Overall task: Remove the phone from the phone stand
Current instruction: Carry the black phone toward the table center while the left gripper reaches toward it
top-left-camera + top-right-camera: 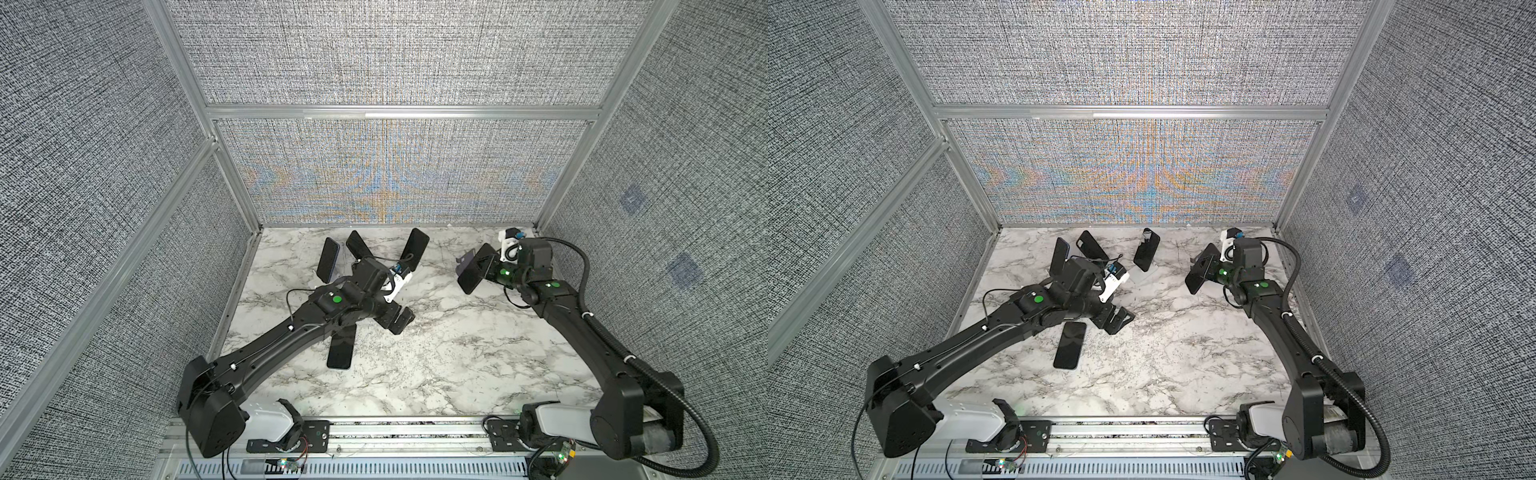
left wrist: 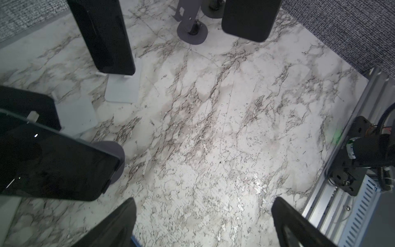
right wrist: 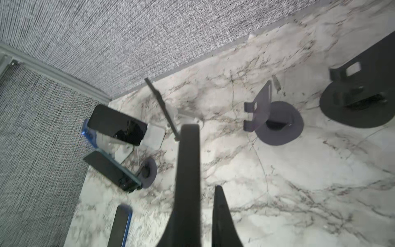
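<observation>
My right gripper point(image 1: 484, 266) point(image 3: 205, 188) is shut on the phone point(image 1: 471, 274) point(image 3: 189, 160), a black slab held in the air at the back right and seen edge-on in the right wrist view. Two empty grey phone stands point(image 3: 354, 111) point(image 3: 277, 126) sit on the marble below it. In a top view one stand's lip point(image 1: 460, 262) peeks out behind the phone. My left gripper point(image 1: 401, 320) point(image 2: 203, 201) hangs open over bare marble at mid-table, with nothing between its fingers.
Four other phones point(image 1: 328, 259) point(image 1: 359, 249) point(image 1: 417, 247) lean on stands at the back left. Another phone point(image 1: 341, 349) lies flat under my left arm. The marble table point(image 1: 457, 365) is walled by grey fabric panels, with an aluminium rail along its front.
</observation>
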